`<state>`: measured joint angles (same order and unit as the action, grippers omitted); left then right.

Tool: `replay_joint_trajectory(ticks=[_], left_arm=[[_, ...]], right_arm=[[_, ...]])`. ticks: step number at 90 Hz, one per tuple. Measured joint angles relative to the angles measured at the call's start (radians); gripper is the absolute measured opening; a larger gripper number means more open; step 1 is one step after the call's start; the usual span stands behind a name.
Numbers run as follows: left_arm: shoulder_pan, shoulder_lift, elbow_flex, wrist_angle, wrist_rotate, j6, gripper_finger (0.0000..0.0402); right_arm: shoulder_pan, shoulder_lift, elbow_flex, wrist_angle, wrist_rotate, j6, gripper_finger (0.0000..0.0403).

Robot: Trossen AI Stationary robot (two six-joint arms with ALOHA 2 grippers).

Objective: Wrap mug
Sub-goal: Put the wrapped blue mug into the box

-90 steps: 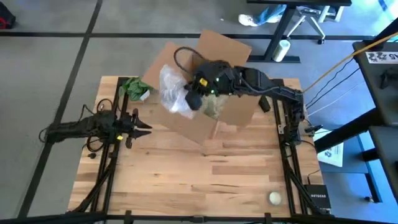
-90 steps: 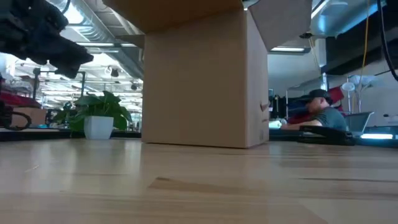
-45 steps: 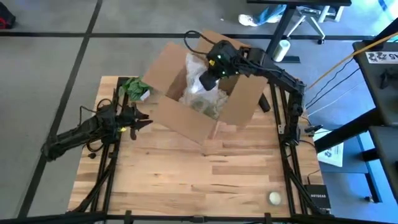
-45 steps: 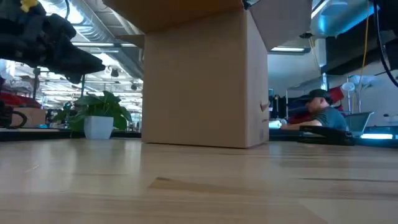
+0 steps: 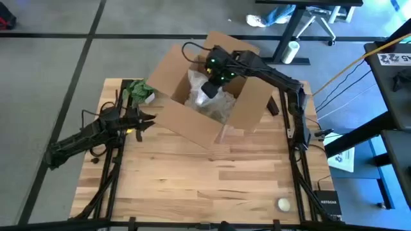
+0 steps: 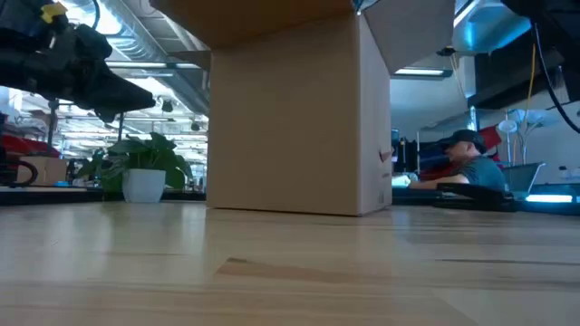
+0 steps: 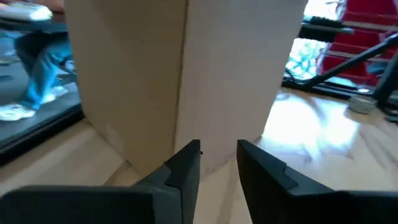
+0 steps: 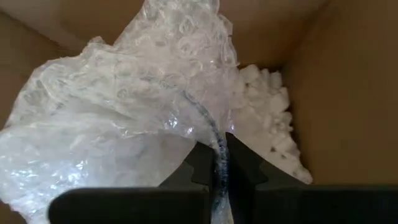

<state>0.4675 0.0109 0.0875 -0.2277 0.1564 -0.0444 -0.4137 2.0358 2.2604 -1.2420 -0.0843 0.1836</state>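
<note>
An open cardboard box [image 5: 192, 122] stands at the table's far middle. Inside it lies a crumpled bundle of clear bubble wrap [image 8: 124, 118] on white packing peanuts [image 8: 267, 124]. The mug is hidden; only wrap shows. My right gripper [image 5: 209, 88] reaches into the box from above and is shut on the wrap [image 5: 215, 102]. My left gripper [image 5: 149, 120] hovers above the table left of the box, pointing at the box's near-left corner [image 7: 186, 93], its fingers a little apart [image 7: 217, 155] and touching nothing. My right gripper pinches a thin gathered fold of the bubble wrap [image 8: 214, 134] between its two fingers, at the bundle's upper edge. It comes slanting down from above into the box. The bulk of the bundle spreads out beyond the fingers inside the box; whether it rests on the peanuts I cannot tell.
A small potted green plant [image 5: 138, 91] stands at the far left of the table, behind my left gripper. A small pale round thing [image 5: 283, 204] lies near the front right corner. Bare wood [image 5: 205, 179] stretches in front of the box. A person [image 6: 467, 158] sits beyond the table.
My right gripper has carried the wrapped bundle from above the box's left side toward the table's right and far edge, then down into the box, staying shut on it. My left gripper has shifted slightly toward the far edge.
</note>
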Motion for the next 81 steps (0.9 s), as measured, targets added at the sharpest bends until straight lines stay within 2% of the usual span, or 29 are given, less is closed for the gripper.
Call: replay_joint_trajectory(ticks=[8, 34, 67, 81], left_arm=[[0.000, 0.000, 0.000, 0.000, -0.011, 0.000, 0.0088], [0.000, 0.000, -0.001, 0.000, -0.014, -0.063, 0.0088], [0.000, 0.000, -0.001, 0.001, -0.014, -0.156, 0.0088], [0.000, 0.000, -0.001, 0.001, -0.014, -0.164, 0.0088]], right_arm=[[0.000, 0.030, 0.000, 0.010, -0.058, -0.027, 0.0001], [0.000, 0.123, 0.002, 0.058, -0.145, -0.110, 0.0001], [-0.001, 0.201, 0.006, 0.068, -0.182, -0.139, 0.0002], [0.000, 0.204, 0.004, 0.071, -0.188, -0.147, 0.0031]])
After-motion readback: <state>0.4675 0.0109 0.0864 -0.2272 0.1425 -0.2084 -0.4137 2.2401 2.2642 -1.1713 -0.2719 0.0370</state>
